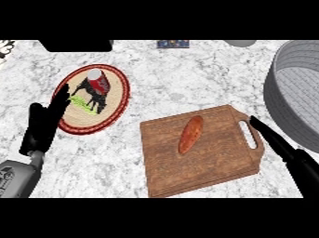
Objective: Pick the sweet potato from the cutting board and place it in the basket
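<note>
Lying on the cutting board (210, 160) at mid-bench: sweet potato (190, 134), untouched. Reaching in beside the board's handle, straight-fingered and holding nothing: right hand (275, 142), just short of the grey basket (292, 111). Resting open over the woven mat (117, 100): left hand (43, 125).

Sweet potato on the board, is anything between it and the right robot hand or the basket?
Nothing visible. The sweet potato lies alone on the board; right robot hand hovers by the handle, basket beyond.

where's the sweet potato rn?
Head view: the orange sweet potato lies on the wooden cutting board, centre-right, left of the grey woven basket, untouched by either hand.
</note>
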You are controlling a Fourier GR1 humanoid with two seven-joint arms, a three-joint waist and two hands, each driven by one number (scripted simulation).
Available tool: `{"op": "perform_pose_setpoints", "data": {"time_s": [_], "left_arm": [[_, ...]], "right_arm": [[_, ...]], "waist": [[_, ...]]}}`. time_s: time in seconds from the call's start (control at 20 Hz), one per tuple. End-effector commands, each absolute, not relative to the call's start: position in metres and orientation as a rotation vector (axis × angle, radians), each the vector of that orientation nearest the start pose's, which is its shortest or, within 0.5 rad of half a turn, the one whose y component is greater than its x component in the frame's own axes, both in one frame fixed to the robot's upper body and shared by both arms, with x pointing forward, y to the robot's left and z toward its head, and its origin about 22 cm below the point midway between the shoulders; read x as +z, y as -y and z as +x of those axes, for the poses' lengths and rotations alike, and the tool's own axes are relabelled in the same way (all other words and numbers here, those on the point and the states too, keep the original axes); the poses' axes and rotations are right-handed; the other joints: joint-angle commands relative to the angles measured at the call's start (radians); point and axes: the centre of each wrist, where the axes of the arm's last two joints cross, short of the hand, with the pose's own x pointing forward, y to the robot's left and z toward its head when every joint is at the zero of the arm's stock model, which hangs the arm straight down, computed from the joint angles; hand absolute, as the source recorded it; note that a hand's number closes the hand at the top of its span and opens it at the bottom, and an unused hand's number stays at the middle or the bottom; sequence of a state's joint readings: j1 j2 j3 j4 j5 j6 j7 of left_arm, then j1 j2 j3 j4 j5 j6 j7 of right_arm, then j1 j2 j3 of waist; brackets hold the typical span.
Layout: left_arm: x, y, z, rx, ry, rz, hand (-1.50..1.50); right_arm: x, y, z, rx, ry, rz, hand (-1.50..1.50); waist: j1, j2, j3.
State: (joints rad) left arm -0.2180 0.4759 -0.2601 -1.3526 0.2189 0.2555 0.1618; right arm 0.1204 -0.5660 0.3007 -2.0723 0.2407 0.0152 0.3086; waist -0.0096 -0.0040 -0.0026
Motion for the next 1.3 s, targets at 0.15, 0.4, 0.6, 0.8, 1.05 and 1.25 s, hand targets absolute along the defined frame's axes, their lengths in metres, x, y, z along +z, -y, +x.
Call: {"op": "perform_pose_setpoints", "data": {"time_s": [0.15,0.4,0.6,0.8,1.05,1.25], "left_arm": [[0.032,-0.272,0.294,-0.214,1.351,0.276,0.0],[0.03,-0.289,0.285,-0.218,1.361,0.272,0.0],[0.034,-0.285,0.288,-0.215,1.376,0.284,0.0],[0.01,-0.282,0.296,-0.196,1.347,0.258,0.0],[0.024,-0.29,0.287,-0.2,1.337,0.243,0.0],[0.039,-0.272,0.292,-0.209,1.359,0.275,0.0]], "right_arm": [[0.102,0.239,0.183,0.754,1.49,-0.397,-1.5],[0.111,0.242,0.198,0.679,1.501,-0.49,-1.5],[0.089,0.243,0.201,0.671,1.492,-0.503,-1.5],[0.08,0.217,0.217,0.681,1.487,-0.479,-1.5],[0.054,0.204,0.22,0.7,1.502,-0.435,-1.5],[0.035,0.196,0.237,0.678,1.478,-0.46,-1.5]], "waist": [[0.007,0.003,0.003],[0.011,0.003,0.003],[0.01,0.004,0.003],[0.009,0.005,0.002],[0.011,0.004,0.003],[0.012,0.004,0.003]]}}
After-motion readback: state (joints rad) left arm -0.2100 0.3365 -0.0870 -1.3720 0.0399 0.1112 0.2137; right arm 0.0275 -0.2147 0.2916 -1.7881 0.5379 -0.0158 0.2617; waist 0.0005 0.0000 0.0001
